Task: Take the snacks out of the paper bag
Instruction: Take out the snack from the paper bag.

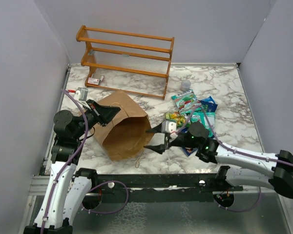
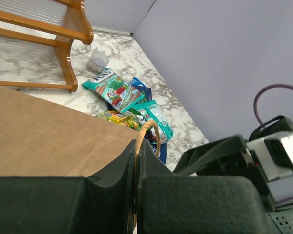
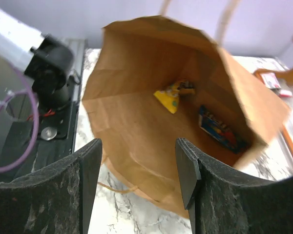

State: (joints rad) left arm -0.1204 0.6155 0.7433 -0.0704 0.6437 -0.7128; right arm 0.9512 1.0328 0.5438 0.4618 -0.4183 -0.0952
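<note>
The brown paper bag [image 1: 121, 130] lies on its side, its mouth toward the right arm. My left gripper [image 1: 110, 113] is shut on the bag's twisted handle [image 2: 149, 130] and holds the top edge up. Just outside the mouth, my right gripper [image 1: 154, 140] stands open with nothing between its fingers. The right wrist view looks into the bag [image 3: 136, 126] past that gripper [image 3: 138, 152]. A yellow packet [image 3: 168, 99] and a blue packet [image 3: 219, 129] lie deep inside. Several snacks [image 1: 193, 109] are piled on the marble right of the bag, also seen as a snack pile [image 2: 123, 97] in the left wrist view.
A wooden two-shelf rack [image 1: 127, 57] stands at the back. A small clear cup [image 1: 185, 85] sits by its right foot, and a red-and-white flat packet [image 1: 94, 80] by its left foot. The bag's other handle [image 1: 138, 161] trails on the table near the front edge.
</note>
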